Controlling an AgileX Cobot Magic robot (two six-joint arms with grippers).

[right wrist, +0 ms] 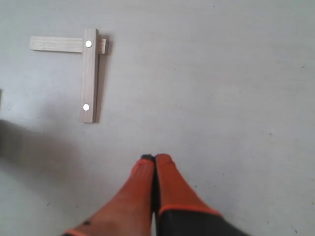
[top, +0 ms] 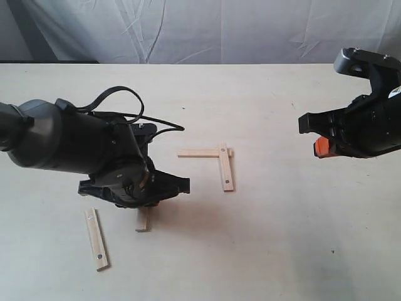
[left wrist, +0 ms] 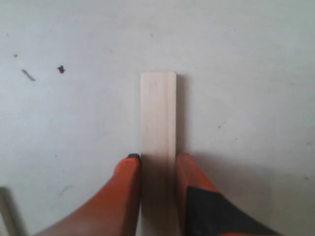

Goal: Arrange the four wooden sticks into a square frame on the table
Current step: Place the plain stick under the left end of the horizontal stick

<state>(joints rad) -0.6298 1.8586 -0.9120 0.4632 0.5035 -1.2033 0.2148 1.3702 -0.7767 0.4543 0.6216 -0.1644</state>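
Observation:
Two of the four wooden sticks form an L on the table (top: 282, 244): a plain stick (top: 199, 152) (right wrist: 54, 44) with a holed stick (top: 226, 167) (right wrist: 89, 76) lying across its end. Another holed stick (top: 96, 239) lies alone at the front left. My left gripper (top: 143, 200) (left wrist: 157, 158) is low over the fourth stick, a plain one (top: 143, 222) (left wrist: 158, 113), shut with an orange finger against each long edge. My right gripper (top: 321, 147) (right wrist: 155, 158) hovers right of the L, shut and empty.
A white cloth backdrop (top: 200, 28) hangs behind the table's far edge. A black cable (top: 125, 94) loops above the left arm. Small dark specks (left wrist: 61, 69) mark the table near the held stick.

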